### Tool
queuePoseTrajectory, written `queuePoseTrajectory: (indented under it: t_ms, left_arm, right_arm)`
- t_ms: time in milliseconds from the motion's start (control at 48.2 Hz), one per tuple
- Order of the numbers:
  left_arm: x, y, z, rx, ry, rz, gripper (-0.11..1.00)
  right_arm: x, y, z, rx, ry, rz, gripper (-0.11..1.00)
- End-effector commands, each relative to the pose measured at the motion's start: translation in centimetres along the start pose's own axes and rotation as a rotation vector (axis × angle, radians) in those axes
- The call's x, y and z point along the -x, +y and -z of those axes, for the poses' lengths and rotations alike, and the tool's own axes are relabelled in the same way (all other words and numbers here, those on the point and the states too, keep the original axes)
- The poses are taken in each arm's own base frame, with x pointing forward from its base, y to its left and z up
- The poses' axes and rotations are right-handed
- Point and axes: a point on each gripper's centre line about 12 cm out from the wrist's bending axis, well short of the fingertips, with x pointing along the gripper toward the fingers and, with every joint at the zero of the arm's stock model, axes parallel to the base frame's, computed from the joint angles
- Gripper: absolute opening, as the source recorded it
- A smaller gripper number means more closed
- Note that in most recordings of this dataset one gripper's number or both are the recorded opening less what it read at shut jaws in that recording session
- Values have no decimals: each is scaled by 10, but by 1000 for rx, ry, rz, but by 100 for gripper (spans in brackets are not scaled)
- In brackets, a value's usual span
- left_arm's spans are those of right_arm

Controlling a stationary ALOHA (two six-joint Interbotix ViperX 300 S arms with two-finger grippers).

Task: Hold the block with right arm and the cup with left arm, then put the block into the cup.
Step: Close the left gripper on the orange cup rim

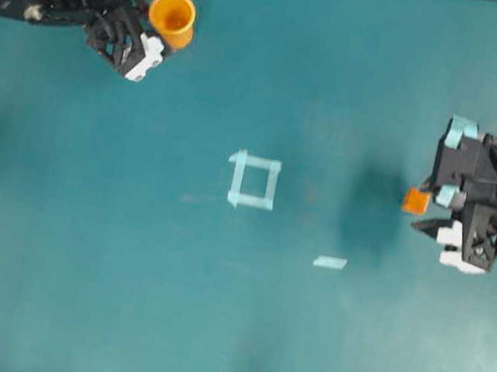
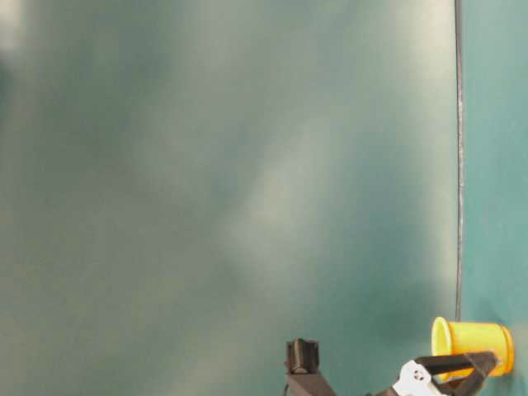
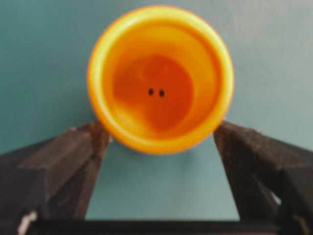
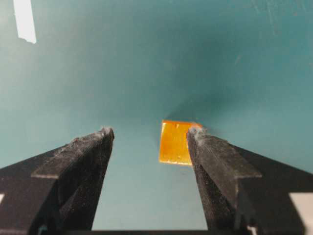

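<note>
The yellow-orange cup (image 1: pixel 171 18) stands upright at the table's far left. In the left wrist view I look into the cup (image 3: pixel 160 78) from above. My left gripper (image 3: pixel 161 134) is open, its black fingers (image 3: pixel 78 161) flanking the cup's near rim on both sides without squeezing it. From table level the cup (image 2: pixel 474 346) shows by the gripper's white part. The small orange block (image 1: pixel 416 201) lies on the table at the right. My right gripper (image 4: pixel 149 132) is open just short of the block (image 4: pixel 175 142), which sits off-centre by the right fingertip (image 4: pixel 198 134) and is partly hidden behind it.
A pale-blue tape square (image 1: pixel 254 181) marks the middle of the teal table, with a loose tape strip (image 1: pixel 330 263) to its lower right. That strip (image 4: pixel 24 19) also shows in the right wrist view. Both arm bases stand at the table's side edges.
</note>
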Motion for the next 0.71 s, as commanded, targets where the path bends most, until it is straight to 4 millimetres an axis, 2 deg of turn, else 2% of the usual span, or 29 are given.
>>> queuePoseTrajectory:
  t_ms: [0, 519, 685]
  left_arm:
    - [-3, -1, -6, 0, -47, 5, 83]
    - [-28, -4, -5, -9, -146, 24, 82]
    - [-28, -1, -4, -5, -149, 19, 75]
  right_arm:
    - [3, 0, -8, 0, -31, -2, 63]
    - [3, 1, -10, 3, -38, -2, 63]
    - [3, 0, -12, 2, -49, -3, 63]
